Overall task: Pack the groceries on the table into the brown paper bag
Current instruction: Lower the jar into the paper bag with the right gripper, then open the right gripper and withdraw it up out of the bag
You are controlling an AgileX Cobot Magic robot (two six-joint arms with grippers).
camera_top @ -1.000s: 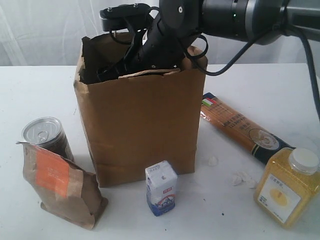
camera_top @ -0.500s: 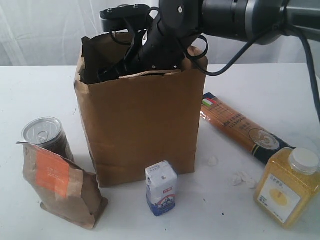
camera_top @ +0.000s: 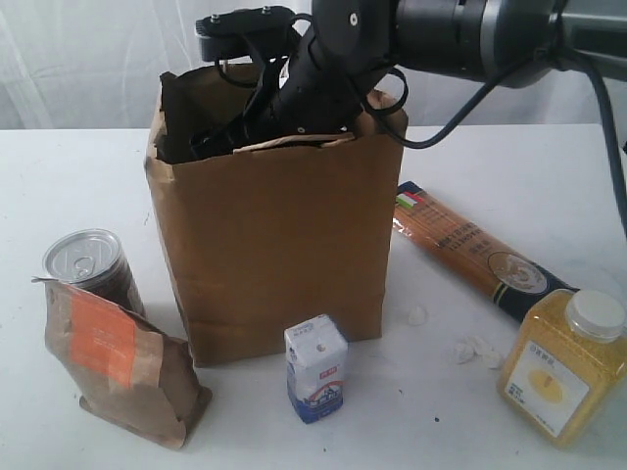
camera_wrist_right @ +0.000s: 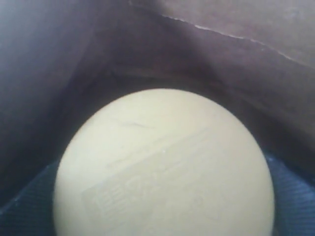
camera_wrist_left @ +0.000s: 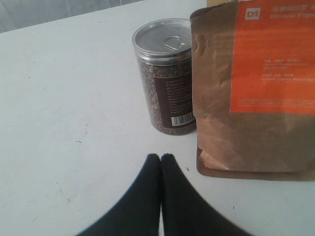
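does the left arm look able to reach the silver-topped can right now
Probably yes: bare table lies between the shut left gripper and the can; the kraft pouch stands beside it, not in between.

The brown paper bag [camera_top: 274,245] is creased matt kraft. Left of it, the silver-topped can [camera_top: 86,264] has a shiny metal lid on clear plastic, and the kraft pouch [camera_top: 118,362] has a flat orange label. The carton [camera_top: 315,380] in front looks glossy. Right of the bag: slick-film spaghetti packet [camera_top: 470,250], clear plastic yellow jar [camera_top: 560,372]. The table [camera_top: 78,176] is matt white, a bit scuffed.
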